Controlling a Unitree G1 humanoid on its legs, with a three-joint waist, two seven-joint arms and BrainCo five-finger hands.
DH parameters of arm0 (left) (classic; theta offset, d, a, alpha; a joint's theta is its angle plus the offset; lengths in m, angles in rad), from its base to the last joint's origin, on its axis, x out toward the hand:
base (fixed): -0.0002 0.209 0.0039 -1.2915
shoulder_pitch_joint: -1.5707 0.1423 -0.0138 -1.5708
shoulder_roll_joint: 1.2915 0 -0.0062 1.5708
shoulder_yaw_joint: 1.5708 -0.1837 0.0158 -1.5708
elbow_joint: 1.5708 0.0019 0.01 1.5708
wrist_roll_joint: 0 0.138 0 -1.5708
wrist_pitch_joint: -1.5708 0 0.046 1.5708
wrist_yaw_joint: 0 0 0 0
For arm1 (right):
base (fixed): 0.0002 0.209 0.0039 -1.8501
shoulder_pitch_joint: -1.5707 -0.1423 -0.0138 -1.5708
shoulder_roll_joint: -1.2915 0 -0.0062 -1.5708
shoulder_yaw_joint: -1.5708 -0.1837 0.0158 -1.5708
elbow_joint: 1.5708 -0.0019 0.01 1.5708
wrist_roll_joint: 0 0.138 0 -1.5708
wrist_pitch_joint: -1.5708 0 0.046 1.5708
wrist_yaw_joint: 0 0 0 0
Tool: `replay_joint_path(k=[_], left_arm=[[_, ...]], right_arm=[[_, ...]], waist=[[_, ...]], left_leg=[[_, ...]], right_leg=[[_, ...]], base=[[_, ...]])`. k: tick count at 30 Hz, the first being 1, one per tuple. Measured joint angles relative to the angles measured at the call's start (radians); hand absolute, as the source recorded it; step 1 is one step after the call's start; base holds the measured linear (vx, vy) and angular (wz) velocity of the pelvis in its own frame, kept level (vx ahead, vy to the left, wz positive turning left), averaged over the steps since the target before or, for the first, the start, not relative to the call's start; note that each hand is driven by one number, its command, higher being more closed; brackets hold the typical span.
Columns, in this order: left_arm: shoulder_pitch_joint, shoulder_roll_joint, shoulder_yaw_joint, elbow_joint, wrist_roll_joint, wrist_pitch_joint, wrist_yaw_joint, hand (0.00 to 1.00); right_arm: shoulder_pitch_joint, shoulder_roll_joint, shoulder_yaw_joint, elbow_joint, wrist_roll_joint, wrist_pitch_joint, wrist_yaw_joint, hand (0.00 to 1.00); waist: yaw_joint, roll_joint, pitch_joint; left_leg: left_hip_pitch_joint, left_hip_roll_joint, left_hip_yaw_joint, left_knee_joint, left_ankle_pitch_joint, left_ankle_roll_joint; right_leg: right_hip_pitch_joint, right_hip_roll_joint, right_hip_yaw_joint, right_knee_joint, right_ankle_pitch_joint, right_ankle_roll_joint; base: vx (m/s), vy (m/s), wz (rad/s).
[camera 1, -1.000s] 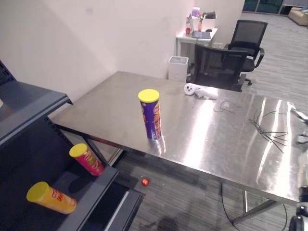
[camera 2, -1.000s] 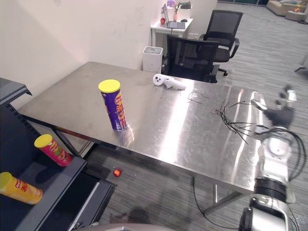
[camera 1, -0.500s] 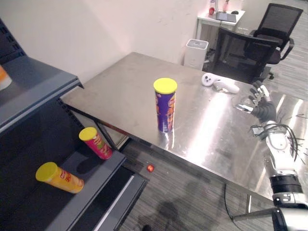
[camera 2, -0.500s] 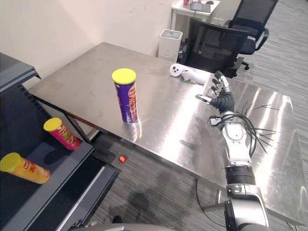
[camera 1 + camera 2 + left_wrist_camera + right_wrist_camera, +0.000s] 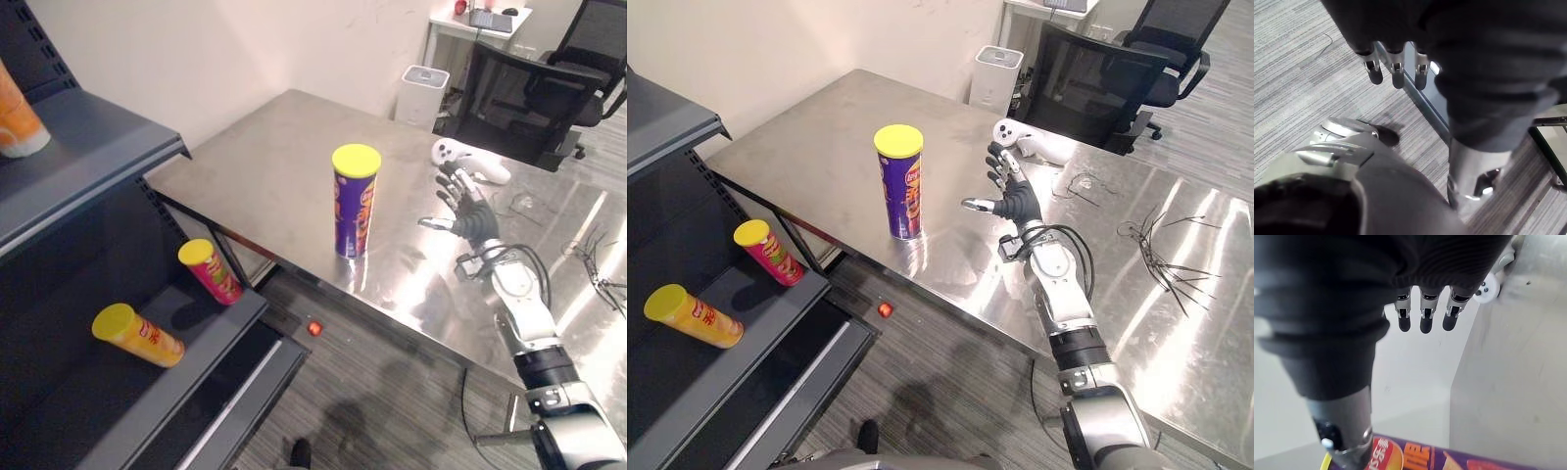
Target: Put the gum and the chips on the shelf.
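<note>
Above the steel table (image 5: 813,157), the fingers (image 5: 1002,168) of the right hand (image 5: 1021,204) stand straight and spread, with the thumb stretched toward nine o'clock. They hold nothing. The purple chips can (image 5: 903,191), capped with a yellow lid, stands upright on the table at nine o'clock from that hand, near it but apart. In the right wrist view its printed side shows past the thumb. A white controller (image 5: 1024,142) lies at twelve o'clock from the hand, and thin wires (image 5: 1166,257) lie well off at three o'clock.

At eight o'clock from the chips can, beyond the table edge, the dark shelf (image 5: 201,343) carries a red can (image 5: 771,253) and a yellow can (image 5: 696,316), both standing upright. An orange container (image 5: 15,113), partly cut off, sits on the upper board. A small red object (image 5: 885,309) lies on the floor under the table edge.

The left hand (image 5: 1397,61) hangs over the striped floor (image 5: 1298,63), its fingers straight and empty.
</note>
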Motion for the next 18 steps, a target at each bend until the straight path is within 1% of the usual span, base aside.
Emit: replay_joint_path(k=[2, 5, 18], left_arm=[[-0.006, -0.002, 0.004, -0.007, 0.0, 0.002, 0.001, 0.0], [-0.005, -0.004, 0.01, -0.013, 0.0, 0.011, 0.001, 0.0], [-0.004, -0.004, 0.018, -0.019, 0.0, 0.011, 0.001, 0.0]], right_arm=[[-0.01, 0.0, 0.009, 0.0, 0.0, 0.001, 0.009, 0.0], [-0.032, 0.0, 0.042, -0.003, 0.0, 0.001, 0.013, 0.0], [-0.067, -0.002, 0.093, -0.04, 0.008, 0.001, 0.024, 0.0]], waist=[[0.012, 0.001, 0.005], [0.013, 0.001, 0.005], [0.015, -0.002, 0.007]], left_leg=[[-0.002, 0.001, -0.001, 0.0, 0.004, -0.001], [-0.005, 0.0, -0.001, -0.001, 0.007, -0.001], [-0.017, 0.006, 0.002, 0.0, 0.012, -0.004]], right_leg=[[0.0, 0.001, -0.001, -0.002, 0.0, 0.0], [0.0, 0.002, -0.001, -0.007, 0.0, 0.0], [-0.009, 0.009, 0.003, -0.013, 0.0, 0.0]], base=[[-0.06, -0.016, 0.02], [-0.04, -0.009, 0.01], [-0.01, -0.006, 0.0]])
